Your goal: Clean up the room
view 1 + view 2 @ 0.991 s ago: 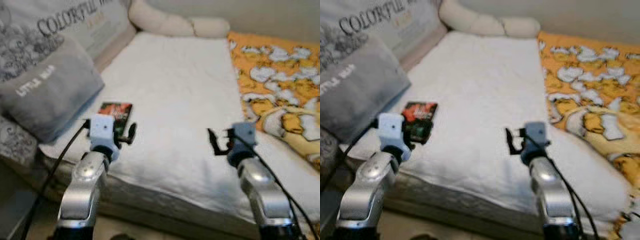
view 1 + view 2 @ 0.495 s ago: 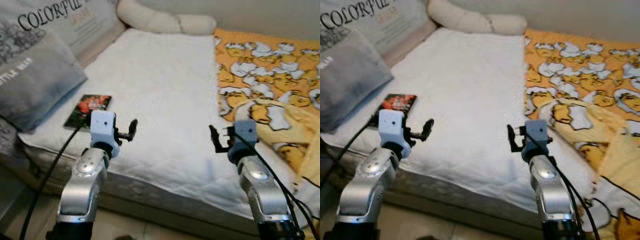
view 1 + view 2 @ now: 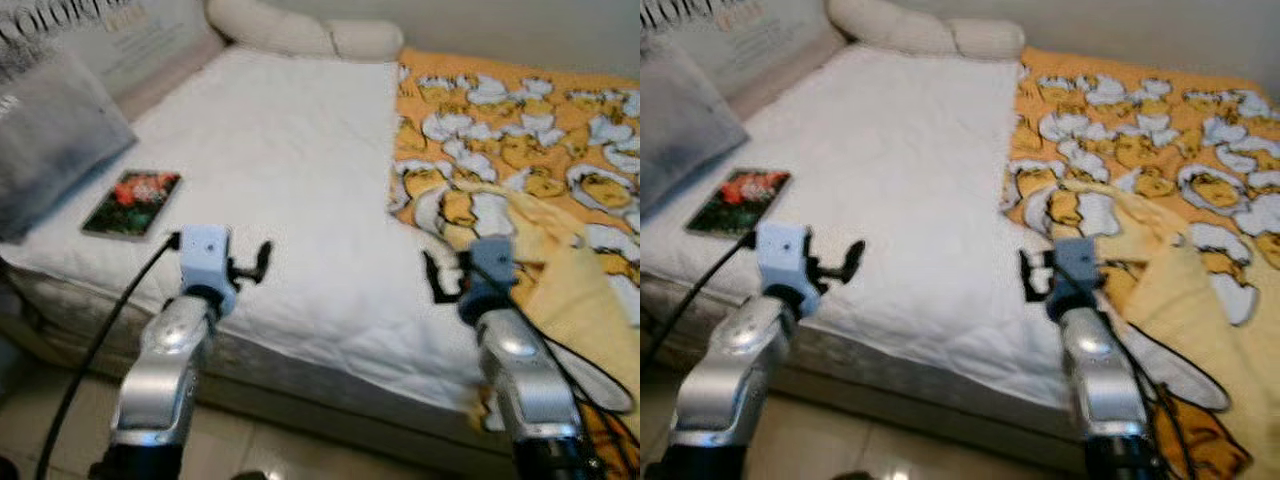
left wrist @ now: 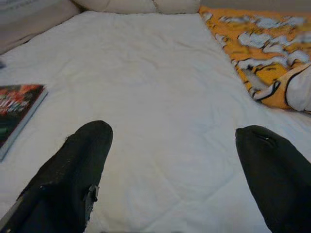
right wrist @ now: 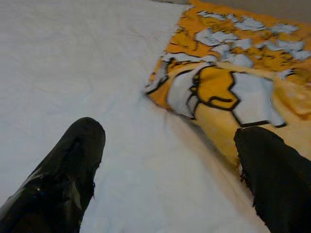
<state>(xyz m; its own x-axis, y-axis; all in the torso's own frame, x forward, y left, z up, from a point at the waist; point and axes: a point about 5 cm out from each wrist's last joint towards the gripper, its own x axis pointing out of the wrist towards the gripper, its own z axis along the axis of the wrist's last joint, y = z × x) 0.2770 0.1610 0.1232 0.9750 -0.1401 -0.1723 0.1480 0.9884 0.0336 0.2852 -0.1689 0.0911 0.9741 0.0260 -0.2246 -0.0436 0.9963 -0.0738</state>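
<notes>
A white-covered bed lies in front of me. An orange blanket with a white and yellow cartoon print is rumpled over its right side and hangs off the near edge. A book with a dark red and green cover lies flat near the bed's left front edge. My left gripper hovers open over the bed's near edge, right of the book. My right gripper is open by the blanket's folded edge. Neither holds anything.
A grey pillow and a printed cushion lean at the bed's left. A cream bolster lies along the far end by the wall. Pale tiled floor shows below the mattress edge.
The camera has swung to the right: book and pillows have slid left in the picture, and more of the blanket shows. Both arms keep the same pose, grippers open.
</notes>
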